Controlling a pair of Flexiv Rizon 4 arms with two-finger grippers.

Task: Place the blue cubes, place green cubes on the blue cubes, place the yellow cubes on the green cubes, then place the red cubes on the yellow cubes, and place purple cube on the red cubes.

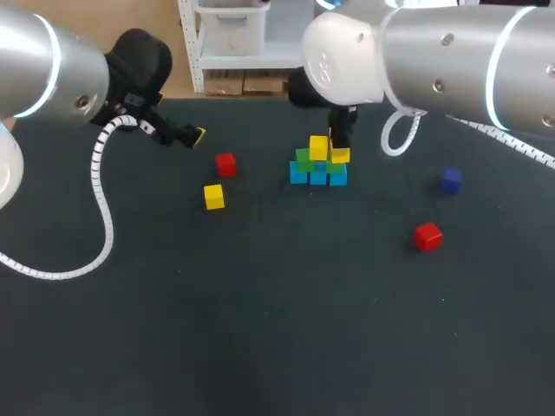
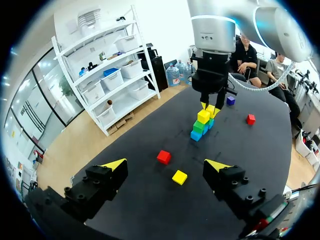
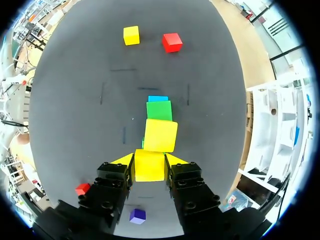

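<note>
Three blue cubes [image 1: 318, 177] stand in a row mid-table, with green cubes [image 1: 303, 159] on top of them. One yellow cube [image 1: 318, 146] rests on the green layer. My right gripper [image 1: 340, 149] comes straight down over the stack's right end, shut on a second yellow cube [image 1: 340, 157] right over a green cube; contact cannot be told. In the right wrist view that yellow cube [image 3: 149, 167] sits between both fingers of the right gripper [image 3: 149, 161], beside the placed yellow cube [image 3: 160, 135]. My left gripper [image 1: 189, 134] hovers open and empty at the back left; its own view shows the left gripper [image 2: 166, 165].
To the left of the stack lie a loose red cube [image 1: 225, 164] and a loose yellow cube [image 1: 214, 197]. On the right are a purple cube [image 1: 449, 180] and another red cube [image 1: 427, 236]. The dark table [image 1: 277, 329] lies bare toward the front.
</note>
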